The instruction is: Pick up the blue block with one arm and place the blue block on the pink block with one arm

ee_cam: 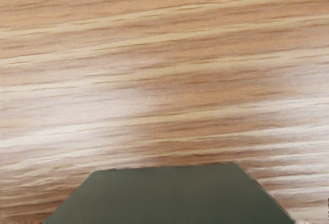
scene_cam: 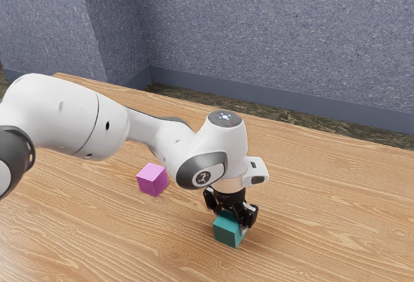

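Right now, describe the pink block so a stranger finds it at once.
On the wooden table, find the white arm's wrist. The pink block sits toward the exterior view's left of it, standing free, unlike the blue block under the tool.

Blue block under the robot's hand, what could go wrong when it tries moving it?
1. The gripper sits over just the top of the blue block, so the block might slip or tip when lifted.
2. The pink block is small and stands apart, toward the exterior view's left; a slightly off drop might let the blue block slide off or knock the pink one away.
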